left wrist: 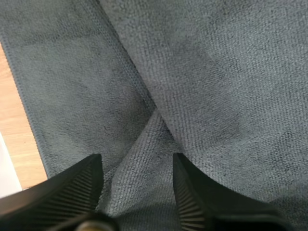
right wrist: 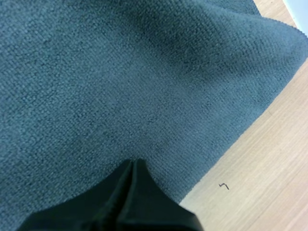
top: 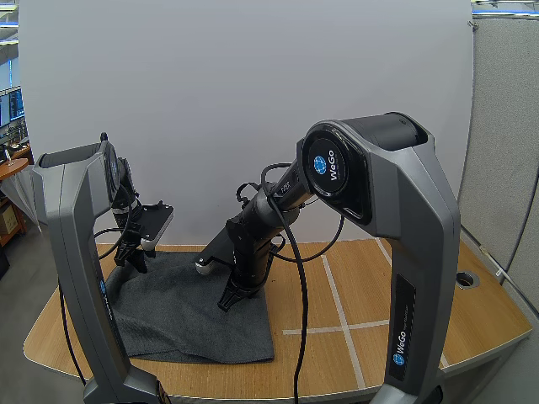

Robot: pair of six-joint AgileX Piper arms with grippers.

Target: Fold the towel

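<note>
Towel of dark grey microfibre cloth (top: 194, 311) lies spread on the light wooden bench (top: 404, 286), mostly flat but rumpled. Bare wood shows past the towel's right edge and along its near edge, and pale tape lines (top: 337, 295) cross the wood to the towel's right.

The left end effector (top: 135, 257) hangs over the towel's far left corner, tips pointing down. In the left wrist view its two black fingers stand spread, ribbed inner faces turned to each other, and a raised ridge of towel runs up into the gap between them. The fingers do not squeeze that ridge. Just beyond the tips one layer of the towel overlaps another, its edge slanting across the cloth. The towel's stitched hem runs beside a strip of bare wood.

The right end effector (top: 229, 301) reaches down onto the towel near the middle of its right half, short of the right edge. In the right wrist view its fingers are pressed together into a single dark wedge, with the tip at the towel's surface. I cannot tell whether any cloth is caught between the tips. Beyond the wedge the towel's edge rises in a soft wave off the wood. A small black mark (right wrist: 223, 186) sits on the wood just beside the towel's edge.
</note>
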